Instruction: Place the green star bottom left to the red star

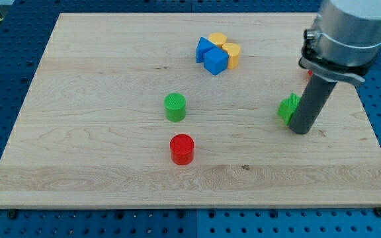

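The red cylinder (182, 149) sits nearest the view's bottom on the desk (78, 165), with a green cylinder (174, 107) just above it. My tip (300, 130) (the tool is a plain rod, so nothing spreads or pinches) touches the green star (287, 108) at the view's right. The red star (309, 74) barely peeks out behind the rod, so placement looks unfinished. Blue blocks (210, 55) and yellow blocks (227, 47) cluster near the top.
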Tool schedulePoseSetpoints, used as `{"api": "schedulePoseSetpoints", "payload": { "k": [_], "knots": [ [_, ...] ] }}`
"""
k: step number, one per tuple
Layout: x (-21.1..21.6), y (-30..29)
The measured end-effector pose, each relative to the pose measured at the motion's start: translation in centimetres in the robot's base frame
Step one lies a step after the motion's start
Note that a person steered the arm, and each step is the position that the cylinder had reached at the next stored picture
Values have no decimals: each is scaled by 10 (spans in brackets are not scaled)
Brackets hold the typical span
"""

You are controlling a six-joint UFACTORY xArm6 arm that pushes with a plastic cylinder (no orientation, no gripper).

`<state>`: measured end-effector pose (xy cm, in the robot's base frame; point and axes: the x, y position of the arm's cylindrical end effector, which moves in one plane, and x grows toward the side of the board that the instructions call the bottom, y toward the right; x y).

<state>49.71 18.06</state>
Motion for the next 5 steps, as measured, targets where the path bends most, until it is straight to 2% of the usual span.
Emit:
{"api": "schedulePoseSetpoints", "payload": {
  "k": [1, 2, 3, 4, 5],
  "knots": [
    [-24, 2],
    [-13, 6],
    [1, -21],
    [-35, -30],
    [-37, -21]
  ]
}}
